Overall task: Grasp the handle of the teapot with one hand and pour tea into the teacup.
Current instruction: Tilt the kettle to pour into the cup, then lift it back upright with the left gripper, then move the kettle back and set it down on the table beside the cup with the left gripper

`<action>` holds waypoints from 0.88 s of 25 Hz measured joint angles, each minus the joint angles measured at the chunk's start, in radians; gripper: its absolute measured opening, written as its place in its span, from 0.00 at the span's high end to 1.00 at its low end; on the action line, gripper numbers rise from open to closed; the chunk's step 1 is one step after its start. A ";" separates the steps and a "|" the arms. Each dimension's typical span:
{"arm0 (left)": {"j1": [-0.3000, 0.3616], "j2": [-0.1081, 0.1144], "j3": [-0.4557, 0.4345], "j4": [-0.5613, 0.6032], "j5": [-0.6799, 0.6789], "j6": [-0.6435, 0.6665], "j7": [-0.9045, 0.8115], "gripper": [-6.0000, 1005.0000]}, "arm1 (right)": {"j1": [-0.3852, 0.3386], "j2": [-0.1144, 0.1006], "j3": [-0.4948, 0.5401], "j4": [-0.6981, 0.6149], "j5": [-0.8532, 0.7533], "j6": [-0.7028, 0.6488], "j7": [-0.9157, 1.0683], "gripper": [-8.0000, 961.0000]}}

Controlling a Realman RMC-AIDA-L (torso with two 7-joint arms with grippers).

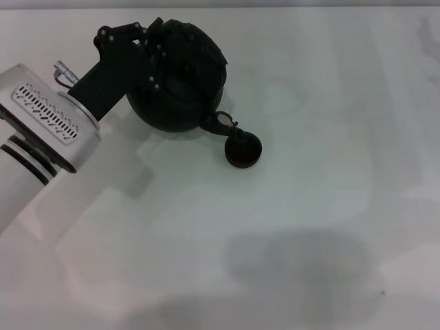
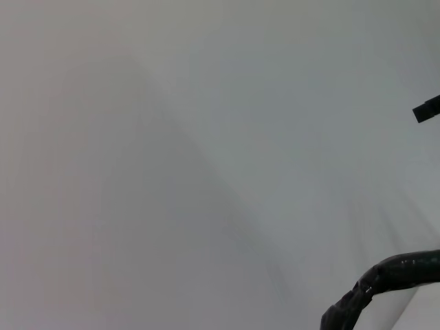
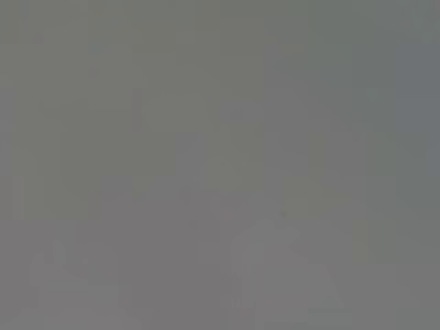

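The black teapot [image 1: 180, 86] hangs tilted at the far left of the white table [image 1: 309, 206], its short spout [image 1: 221, 122] pointing down toward the small black teacup [image 1: 243, 150], which stands just below the spout's mouth. My left gripper [image 1: 152, 48] is at the pot's top, shut on the handle. A dark rough curved stretch of the handle [image 2: 393, 271] shows in the left wrist view. The lid is hidden among the fingers and the handle. I see no stream of tea. My right gripper is out of view, and its wrist view shows only plain grey.
The left arm's silver forearm [image 1: 48, 130] reaches in from the left edge. A small black part [image 2: 427, 108] shows at the edge of the left wrist view. The table stretches bare to the right of and in front of the cup.
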 joint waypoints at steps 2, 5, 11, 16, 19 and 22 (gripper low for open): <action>0.003 0.000 -0.006 -0.012 -0.020 0.002 0.000 0.90 | -0.003 0.000 0.000 -0.001 0.000 -0.001 0.001 0.09; 0.014 0.000 -0.054 -0.044 -0.050 0.006 -0.001 0.90 | -0.004 0.000 0.000 -0.001 0.000 -0.001 0.001 0.09; 0.072 0.000 -0.181 -0.108 -0.059 0.067 -0.043 0.90 | -0.004 -0.001 0.000 -0.004 0.000 -0.001 0.001 0.09; 0.128 -0.004 -0.271 -0.178 -0.077 0.082 -0.102 0.90 | -0.001 -0.003 0.000 -0.012 -0.004 -0.001 0.001 0.09; 0.150 -0.006 -0.283 -0.215 -0.109 0.082 -0.111 0.90 | 0.000 -0.003 -0.003 -0.016 -0.005 0.000 0.001 0.09; 0.161 -0.010 -0.284 -0.244 -0.151 0.080 -0.112 0.90 | 0.004 -0.003 -0.008 -0.016 -0.006 0.001 0.001 0.09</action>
